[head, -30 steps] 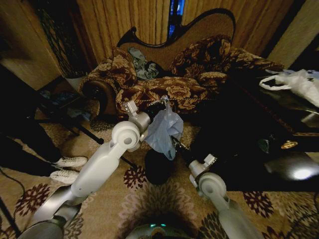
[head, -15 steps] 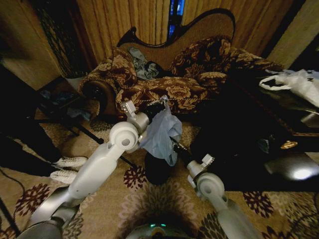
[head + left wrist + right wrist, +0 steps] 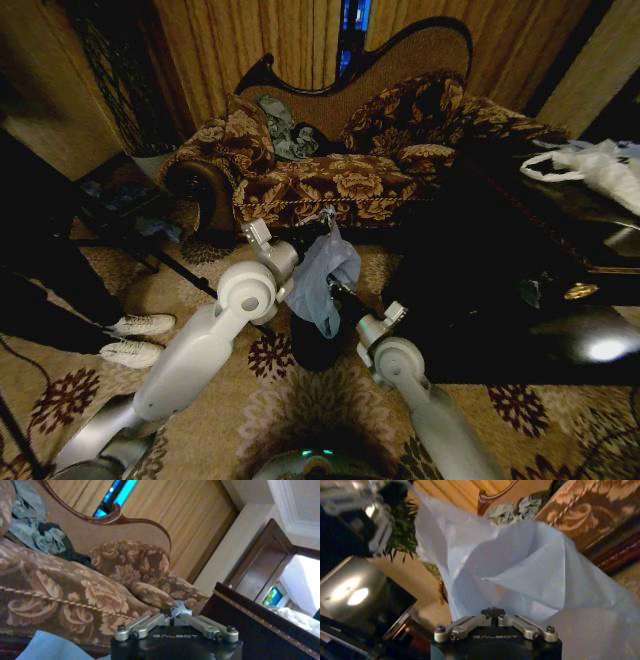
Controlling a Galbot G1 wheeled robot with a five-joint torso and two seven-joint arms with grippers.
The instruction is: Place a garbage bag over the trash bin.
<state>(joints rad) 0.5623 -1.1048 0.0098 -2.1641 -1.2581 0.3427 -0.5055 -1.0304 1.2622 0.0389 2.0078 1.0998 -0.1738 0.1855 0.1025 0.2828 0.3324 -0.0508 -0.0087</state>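
Observation:
The pale blue garbage bag point(image 3: 322, 268) hangs crumpled just above the trash bin point(image 3: 312, 345), a small black cylinder on the patterned carpet. My left gripper point(image 3: 326, 214) is shut on the bag's top edge. In the left wrist view, that left gripper point(image 3: 178, 612) pinches a scrap of film, and more of the garbage bag point(image 3: 52, 647) shows below. My right gripper point(image 3: 340, 293) is shut on the bag's lower side. The right wrist view has the right gripper point(image 3: 493, 612) closed on the spread garbage bag point(image 3: 520, 566).
A floral sofa point(image 3: 340, 170) with a grey-blue cloth point(image 3: 285, 130) stands behind the bin. A dark table point(image 3: 520, 260) on the right carries a white plastic bag point(image 3: 595, 165). A person's white shoes point(image 3: 135, 338) and tripod legs point(image 3: 170, 262) are on the left.
Both arms have drawn slightly left and closer to me. The bag has sunk a little toward the bin, still held at top and side.

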